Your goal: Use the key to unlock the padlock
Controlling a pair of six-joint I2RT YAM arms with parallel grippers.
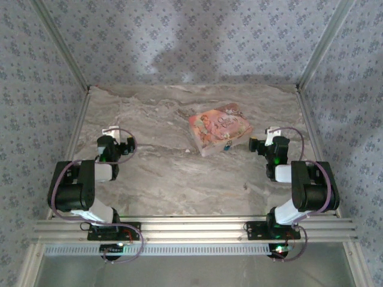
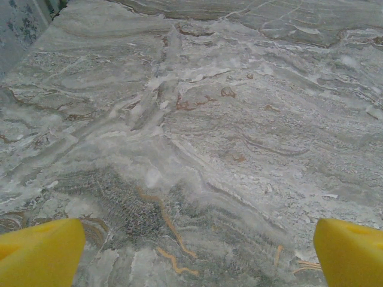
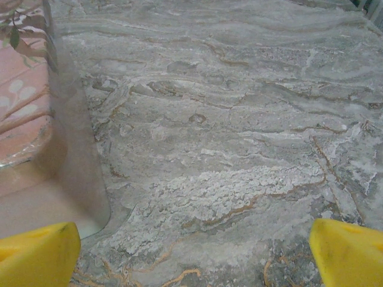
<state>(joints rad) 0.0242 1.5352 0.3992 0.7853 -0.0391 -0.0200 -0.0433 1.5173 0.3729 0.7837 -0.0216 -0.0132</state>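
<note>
Grey-veined marble covers the tabletop [image 1: 179, 173], hemmed by patterned walls [image 1: 36, 89] on the left, right and far sides and by a metal rail [image 1: 191, 227] at the near edge, with a broad bare stretch lying open between the two arms. The padlock [image 1: 228, 145], a tiny blue speck, sits right of centre toward the far side, against the near right edge of the pink box [image 1: 218, 127]; whether the two touch cannot be told. The right tool [image 1: 272, 133] hangs near the padlock, to its right and apart from it, its yellow fingers [image 3: 347, 254] spread wide over bare marble with the box's rounded corner at its left. The left tool [image 1: 112, 131] hovers well apart on the left side, its fingers [image 2: 39, 254] likewise spread wide and holding nothing. What the flat box contains cannot be made out.
</note>
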